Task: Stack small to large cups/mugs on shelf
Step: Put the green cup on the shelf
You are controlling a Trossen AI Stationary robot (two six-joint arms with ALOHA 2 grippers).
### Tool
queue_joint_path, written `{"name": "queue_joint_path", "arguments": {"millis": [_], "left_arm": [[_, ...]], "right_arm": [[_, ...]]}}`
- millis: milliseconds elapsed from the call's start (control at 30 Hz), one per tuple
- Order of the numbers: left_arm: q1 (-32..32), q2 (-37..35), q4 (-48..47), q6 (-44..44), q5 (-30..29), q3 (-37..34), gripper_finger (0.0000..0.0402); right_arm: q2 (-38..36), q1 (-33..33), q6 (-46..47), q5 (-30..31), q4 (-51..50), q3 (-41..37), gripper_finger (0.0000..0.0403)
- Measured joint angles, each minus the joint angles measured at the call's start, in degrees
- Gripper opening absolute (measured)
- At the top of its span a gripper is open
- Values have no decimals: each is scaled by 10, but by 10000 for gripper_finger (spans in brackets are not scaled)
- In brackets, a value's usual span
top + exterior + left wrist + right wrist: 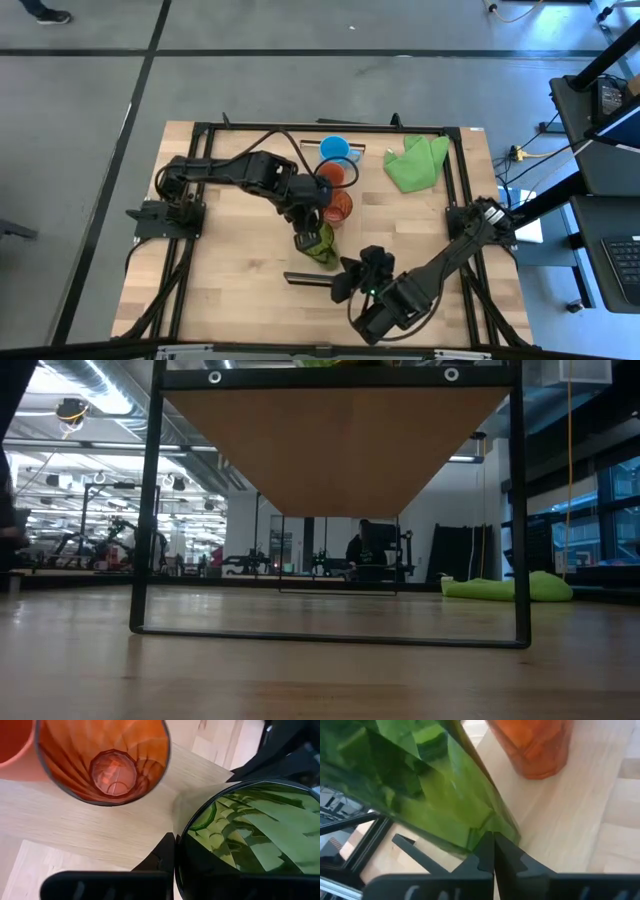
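The shelf (300, 262) is a light wood plank running from the table's far side to its near side. On it stand a light blue mug (335, 150), a small red cup (332, 176) and a translucent red tumbler (340, 206). My left gripper (305, 238) is shut on the olive-green tumbler (322, 247) near the shelf's near end, and the tumbler is tilted. My right gripper (350, 278) is shut just on the near side of the tumbler. In the right wrist view its fingertips (493, 847) reach the tumbler's lower wall (445, 805). My left gripper holds the olive-green tumbler at its rim (181, 845). One finger (164, 857) lies outside the wall; the other is hidden behind the tumbler and seems to be inside. The fingers come from above, slanting. My right gripper: I cannot tell whether its shut fingertips touch the tumbler's lower edge (507, 837).
A bright green cloth (417, 162) lies at the table's far right and also shows in the low view (500, 588). A dark metal frame (455, 190) runs around the table. The red tumbler (105, 765) stands close beside the green one on the plank (90, 830).
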Motion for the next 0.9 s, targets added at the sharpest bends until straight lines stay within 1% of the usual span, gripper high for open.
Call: {"name": "queue_joint_path", "arguments": {"millis": [367,533,733,900], "left_arm": [[-5,1,14,1,-2,1,4],[-8,4,16,3,-6,16,5],[-8,3,17,5,-6,17,6],[-8,3,48,5,0,18,23]], "right_arm": [[11,-2,-15,-29,18,-2,0],[14,-2,-12,-42,65,-42,0],[12,-2,-3,-33,82,-59,0],[12,-3,-12,-33,83,-59,0]]}}
